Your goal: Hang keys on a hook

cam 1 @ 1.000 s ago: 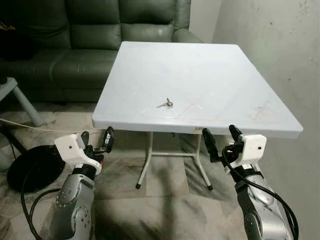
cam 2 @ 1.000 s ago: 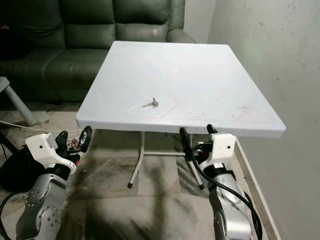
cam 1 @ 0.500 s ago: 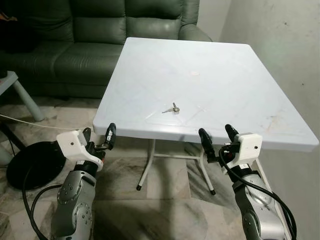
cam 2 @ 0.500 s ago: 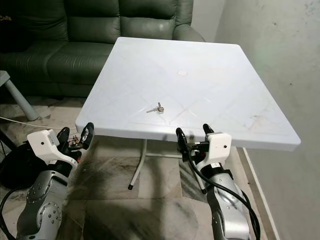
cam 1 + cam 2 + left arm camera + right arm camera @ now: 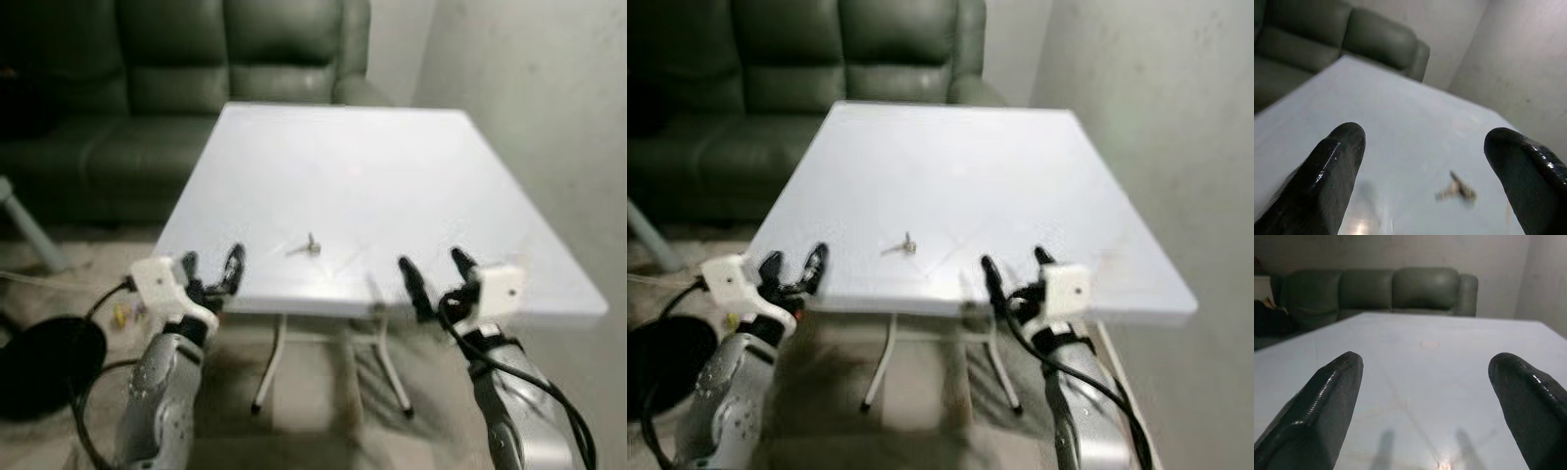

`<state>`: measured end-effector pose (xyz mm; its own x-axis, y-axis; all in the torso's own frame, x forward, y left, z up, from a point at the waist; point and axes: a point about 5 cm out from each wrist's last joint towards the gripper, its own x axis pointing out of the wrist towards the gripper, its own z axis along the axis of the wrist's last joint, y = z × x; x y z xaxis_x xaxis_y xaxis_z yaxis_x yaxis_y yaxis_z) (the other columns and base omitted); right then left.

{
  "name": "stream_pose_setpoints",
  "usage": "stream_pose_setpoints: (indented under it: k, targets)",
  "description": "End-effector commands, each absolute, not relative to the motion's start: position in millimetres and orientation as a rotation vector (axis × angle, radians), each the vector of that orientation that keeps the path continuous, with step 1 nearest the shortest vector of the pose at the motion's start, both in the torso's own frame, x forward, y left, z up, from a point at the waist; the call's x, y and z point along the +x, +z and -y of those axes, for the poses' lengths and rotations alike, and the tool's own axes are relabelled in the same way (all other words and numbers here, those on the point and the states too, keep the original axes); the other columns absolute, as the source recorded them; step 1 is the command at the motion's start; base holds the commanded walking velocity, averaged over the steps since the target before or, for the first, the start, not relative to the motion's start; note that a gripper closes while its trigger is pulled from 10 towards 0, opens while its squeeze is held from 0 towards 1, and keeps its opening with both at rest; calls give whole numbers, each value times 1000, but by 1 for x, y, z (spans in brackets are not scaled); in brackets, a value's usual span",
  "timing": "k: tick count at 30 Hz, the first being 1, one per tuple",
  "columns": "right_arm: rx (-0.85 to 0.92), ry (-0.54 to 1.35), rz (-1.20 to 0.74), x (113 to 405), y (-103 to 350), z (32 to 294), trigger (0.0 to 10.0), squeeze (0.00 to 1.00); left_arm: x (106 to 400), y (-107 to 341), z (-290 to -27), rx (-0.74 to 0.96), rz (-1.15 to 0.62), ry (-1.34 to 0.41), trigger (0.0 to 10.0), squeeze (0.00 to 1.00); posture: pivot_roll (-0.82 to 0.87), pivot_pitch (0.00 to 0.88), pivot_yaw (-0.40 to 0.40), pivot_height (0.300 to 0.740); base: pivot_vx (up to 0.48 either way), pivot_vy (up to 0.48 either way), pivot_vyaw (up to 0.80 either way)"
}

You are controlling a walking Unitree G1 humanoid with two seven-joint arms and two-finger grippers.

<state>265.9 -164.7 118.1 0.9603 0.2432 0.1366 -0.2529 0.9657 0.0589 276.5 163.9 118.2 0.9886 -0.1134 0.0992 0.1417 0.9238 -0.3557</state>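
A small bunch of keys (image 5: 306, 247) lies on the white square table (image 5: 392, 166), near its front edge and a little left of centre. In the left wrist view the keys (image 5: 1458, 188) sit blurred on the tabletop ahead of the fingers. My left gripper (image 5: 212, 266) is raised at the table's front left edge, open, with nothing between its fingers. At the front edge right of centre my right gripper (image 5: 435, 272) is held up, also open and holding nothing. Both eye views are blurred.
A dark green sofa (image 5: 147, 88) stands behind the table at the left. A plain light wall (image 5: 549, 117) runs close along the table's right side. A black round object (image 5: 39, 367) with cables lies on the floor at the left.
The camera has moved closer to the table and the picture has blurred. Both grippers have risen a little, still open. The keys have not moved.
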Motion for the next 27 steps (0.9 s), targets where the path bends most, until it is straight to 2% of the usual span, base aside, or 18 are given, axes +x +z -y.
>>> stream_pose_setpoints:
  k: [1,10,23,27]
  targets:
    - [88,275,156,267,124,157,10000,0,275,118,-172,-357,74,-105,10000,0,-9,0,-32,732,424,0,0]
    - [91,283,153,266,124,157,10000,0,275,117,-171,-344,73,-99,10000,0,-8,0,-33,732,416,0,0]
    - [86,290,151,266,123,156,10000,0,274,116,-169,-355,69,-110,10000,0,-8,0,-35,732,0,0,0]
    - [86,293,150,265,123,157,10000,0,274,115,-168,-360,66,-110,10000,0,-9,0,-36,732,0,419,0]
